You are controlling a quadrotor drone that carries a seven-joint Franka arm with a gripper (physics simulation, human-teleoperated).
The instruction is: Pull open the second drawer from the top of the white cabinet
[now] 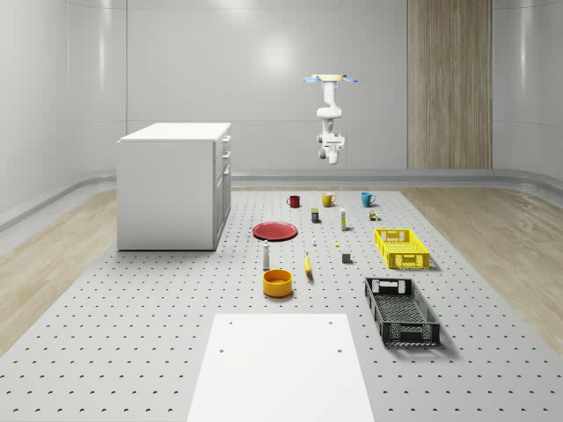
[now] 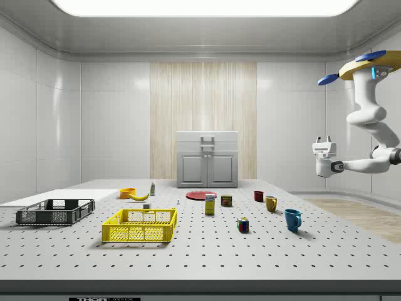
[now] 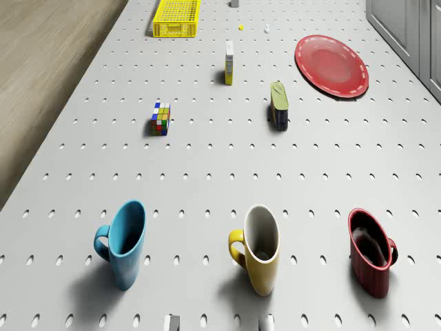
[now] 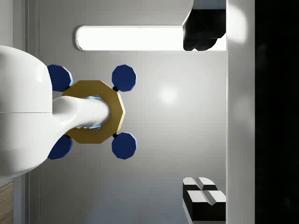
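pegboard table (image 1: pixel 493 352), white cabinet (image 1: pixel 171 189), mugs, crates

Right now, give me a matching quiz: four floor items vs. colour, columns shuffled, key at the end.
Items:
1. plate
2. bowl
3. far crate
4. near crate

Colours:
A. black
B. red
C. yellow
D. orange

Pairs: 1-B, 2-D, 3-C, 4-A

Far and near are as seen in the whole-scene view.
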